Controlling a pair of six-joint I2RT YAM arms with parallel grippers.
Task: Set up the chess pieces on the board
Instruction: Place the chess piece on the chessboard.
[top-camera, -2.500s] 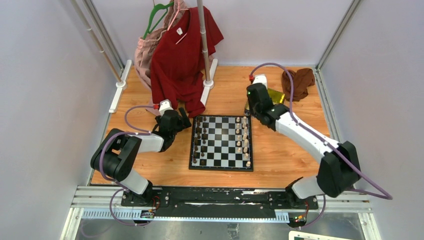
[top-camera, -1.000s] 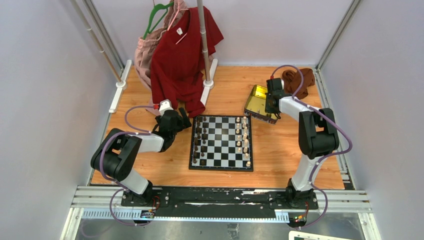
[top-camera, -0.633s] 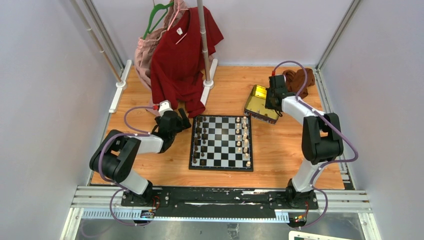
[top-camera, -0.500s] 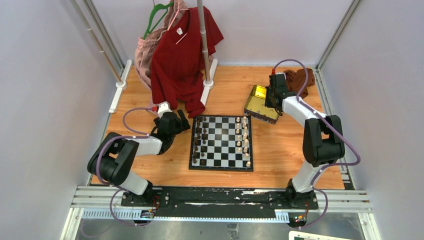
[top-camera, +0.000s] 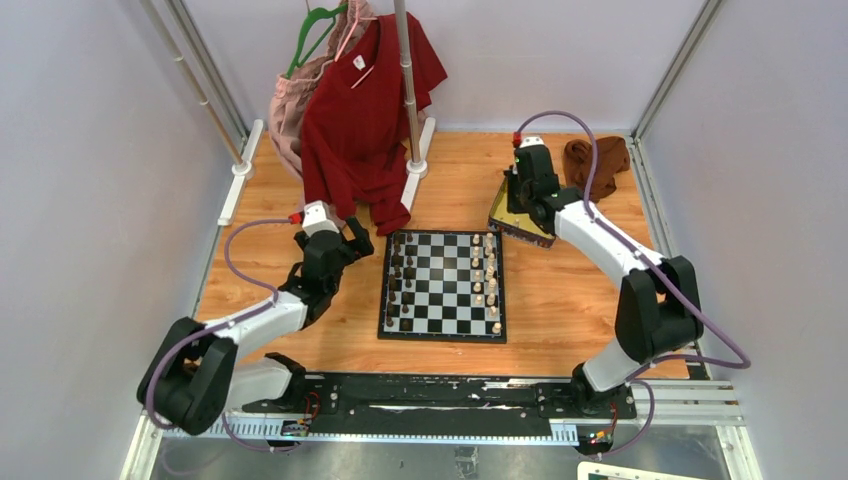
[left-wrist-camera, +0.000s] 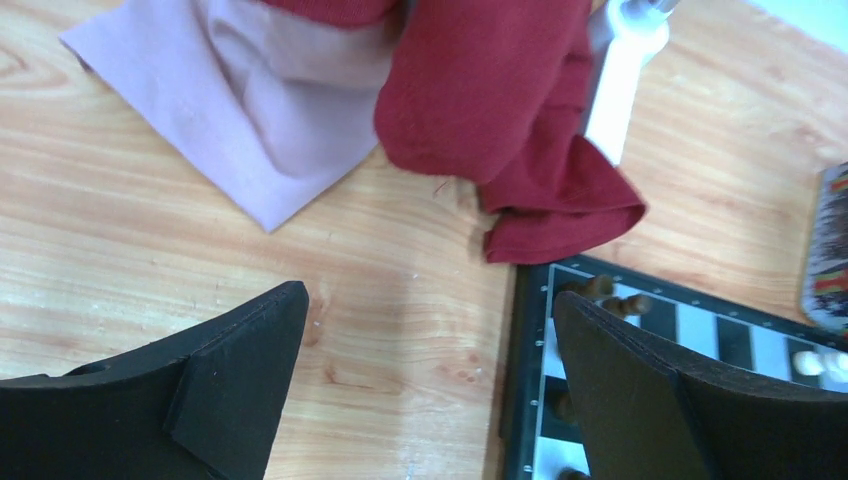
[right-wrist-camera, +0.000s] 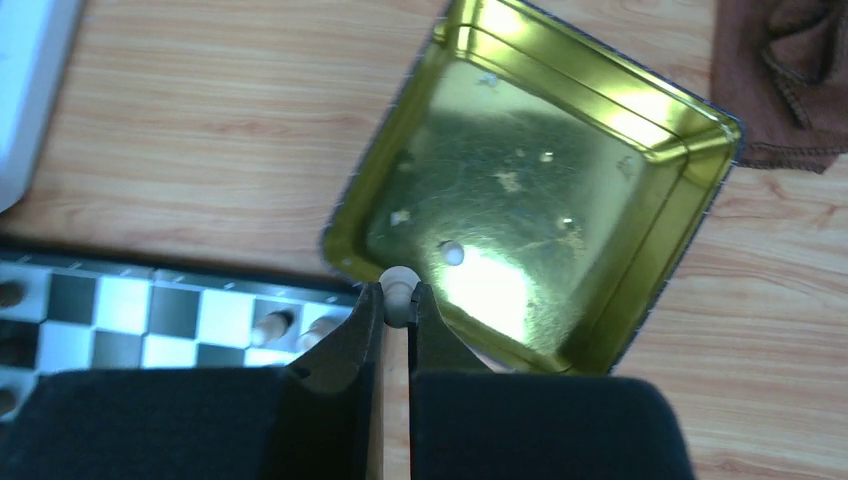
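Chess pieces (top-camera: 491, 285) line two edges of the board (top-camera: 442, 285) on a wooden table (top-camera: 570, 300) between pale walls (top-camera: 80, 200); the left wrist shows the left gripper (left-wrist-camera: 428, 310) wide over bare wood, the right wrist the right gripper (right-wrist-camera: 398, 300) pinching a cream piece (right-wrist-camera: 400, 284) above a gold tin (right-wrist-camera: 560, 190).

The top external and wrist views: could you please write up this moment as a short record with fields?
board: flat on the wooden table, between the two arms
dark pieces: lined along the board's left side
cream pieces: lined along its right side
gold tin: open, past the board's far right corner
right gripper: shut on a cream piece, above the tin's near rim
left gripper: open, holding nothing, by the board's far left corner
red shirt: hanging at the back left
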